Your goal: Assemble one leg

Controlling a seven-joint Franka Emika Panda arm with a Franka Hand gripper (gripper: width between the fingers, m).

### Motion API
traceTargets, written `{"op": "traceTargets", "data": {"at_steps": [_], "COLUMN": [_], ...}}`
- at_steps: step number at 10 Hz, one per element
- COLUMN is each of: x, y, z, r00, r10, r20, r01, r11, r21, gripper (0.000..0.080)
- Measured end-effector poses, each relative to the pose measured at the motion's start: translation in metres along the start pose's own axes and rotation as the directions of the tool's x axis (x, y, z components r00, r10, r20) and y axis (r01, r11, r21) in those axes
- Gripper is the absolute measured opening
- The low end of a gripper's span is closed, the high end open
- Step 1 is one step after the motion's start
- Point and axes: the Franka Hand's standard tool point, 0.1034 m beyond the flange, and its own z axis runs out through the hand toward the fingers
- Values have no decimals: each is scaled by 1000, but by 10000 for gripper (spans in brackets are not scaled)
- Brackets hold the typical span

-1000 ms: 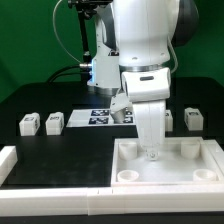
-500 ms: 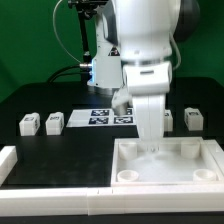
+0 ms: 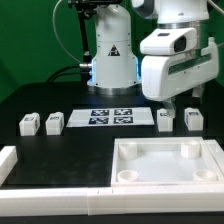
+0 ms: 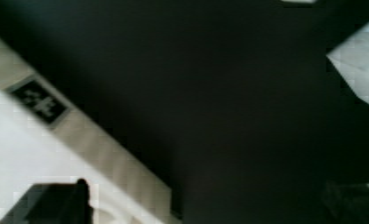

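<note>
Four small white legs stand in a row on the black table. Two are at the exterior view's left [image 3: 29, 123] [image 3: 54, 122] and two at its right [image 3: 165, 119] [image 3: 193, 118]. My gripper [image 3: 185, 102] hangs above the two right legs, touching neither. Its jaws stand wide apart with nothing between them. In the wrist view, the gripper [image 4: 199, 205] shows only dark finger edges. That view is blurred. It also shows a white surface with a tag [image 4: 39, 100], and I cannot tell which part that is.
The large white tray-like part [image 3: 168, 178] with round corner sockets lies at the front right. The marker board [image 3: 110, 117] lies between the leg pairs. A white bracket [image 3: 8, 160] borders the front left. The robot base [image 3: 110, 55] stands behind.
The arm has lifted out of the tray-like part and swung up to the exterior view's right. It now hangs over the two right legs. The legs and the tray have not moved.
</note>
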Motion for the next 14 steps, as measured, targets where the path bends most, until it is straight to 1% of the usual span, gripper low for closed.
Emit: {"op": "traceTargets", "data": {"at_steps": [1, 2, 3, 5, 6, 7, 8, 9, 10, 11, 12, 13, 14], "x": [5, 12, 12, 13, 12, 8, -3, -9, -19, -19, -18, -11, -5], "y": [-13, -24, -27, -29, -33, -39, -41, -43, -50, -53, -58, -58, -58], "z": [3, 3, 3, 4, 5, 10, 15, 19, 24, 25, 21, 17, 16], "r00": [990, 942, 916, 801, 762, 761, 748, 743, 726, 692, 650, 612, 577], "r10": [143, 335, 402, 598, 647, 647, 656, 658, 651, 654, 625, 591, 554], "r20": [5, 4, 6, 14, 24, 46, 102, 125, 223, 306, 432, 526, 600], "r01": [-143, -335, -402, -598, -647, -649, -661, -665, -668, -686, -687, -682, -675], "r11": [990, 942, 916, 801, 761, 760, 750, 747, 744, 728, 727, 730, 737], "r21": [4, 7, 17, 35, 38, 34, 26, 22, 4, -3, -19, -27, -30], "gripper": [649, 649, 649, 649, 649, 649, 649, 649, 649, 649, 649, 649, 649]}}
